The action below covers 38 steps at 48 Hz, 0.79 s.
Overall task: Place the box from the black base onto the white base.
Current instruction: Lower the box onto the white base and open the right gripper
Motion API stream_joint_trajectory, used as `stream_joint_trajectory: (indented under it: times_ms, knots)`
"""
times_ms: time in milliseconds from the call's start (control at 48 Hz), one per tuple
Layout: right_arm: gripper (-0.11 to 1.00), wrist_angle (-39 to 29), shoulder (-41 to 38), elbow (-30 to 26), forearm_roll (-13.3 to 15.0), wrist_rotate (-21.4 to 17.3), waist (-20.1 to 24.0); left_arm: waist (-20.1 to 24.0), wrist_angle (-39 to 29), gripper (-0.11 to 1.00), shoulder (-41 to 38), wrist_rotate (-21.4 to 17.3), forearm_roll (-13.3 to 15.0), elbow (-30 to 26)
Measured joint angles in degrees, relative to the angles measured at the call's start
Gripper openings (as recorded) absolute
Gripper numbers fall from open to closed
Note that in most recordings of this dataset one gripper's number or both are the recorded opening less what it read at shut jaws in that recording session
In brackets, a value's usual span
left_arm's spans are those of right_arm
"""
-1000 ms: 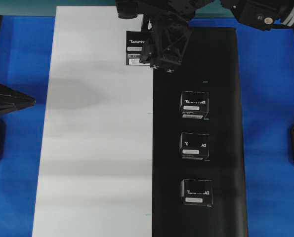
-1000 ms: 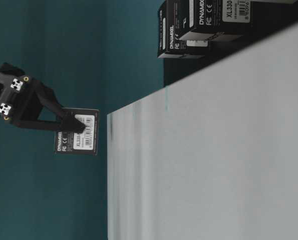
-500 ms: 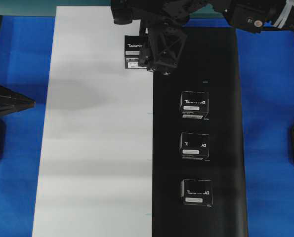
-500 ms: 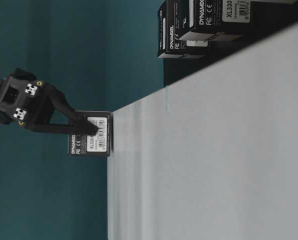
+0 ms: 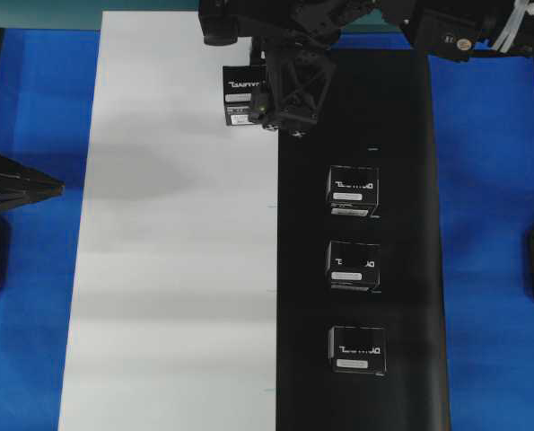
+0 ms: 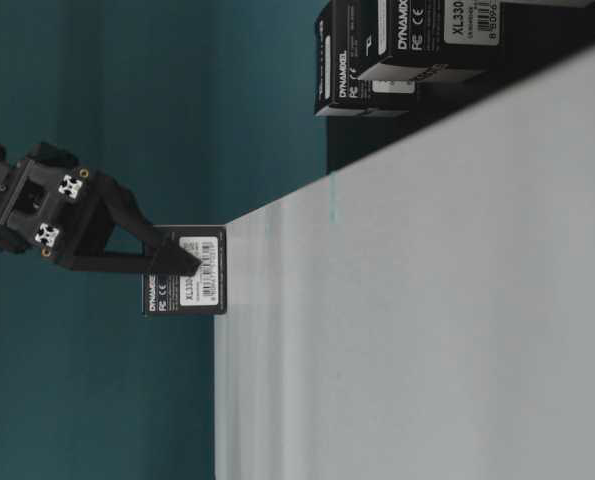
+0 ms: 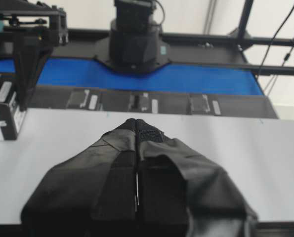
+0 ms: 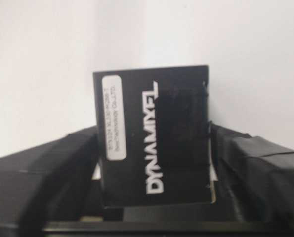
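Overhead, we see the box on the white base, far right corner. In the right wrist view, the right gripper straddles it with a sliver of gap showing on each side; whether it has let go we cannot tell. Lifting away could drag or topple it.

Most of the white base lies bare; three boxes in a row crowd the black base.

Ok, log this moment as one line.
right pincer: around box, grip unclear | box: on white base | left pincer: shut | black base: three boxes
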State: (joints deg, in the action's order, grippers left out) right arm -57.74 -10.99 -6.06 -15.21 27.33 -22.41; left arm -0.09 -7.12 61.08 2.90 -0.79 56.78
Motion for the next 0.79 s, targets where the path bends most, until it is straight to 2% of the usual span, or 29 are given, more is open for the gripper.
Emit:
stream_joint_trajectory:
  times_ms: [83, 375, 604, 791]
  knots:
    - [1.00, 1.32, 0.00, 0.09, 0.00, -0.18, 0.00, 0.00, 0.00, -0.07, 0.00, 0.00, 0.00, 0.00]
    - [1.00, 2.37, 1.23, 1.93, -0.79, -0.26, 0.00, -0.88, 0.00, -0.07, 0.26, 0.00, -0.09, 0.00]
    - [1.00, 6.77, 6.42, 6.94, -4.57, 0.00, 0.00, -0.88, 0.00, -0.07, 0.53, 0.00, -0.09, 0.00]
    - [1.00, 11.16, 12.83, 14.06, -6.94, 0.00, 0.00, -0.88, 0.00, -0.07, 0.97, 0.00, -0.09, 0.09]
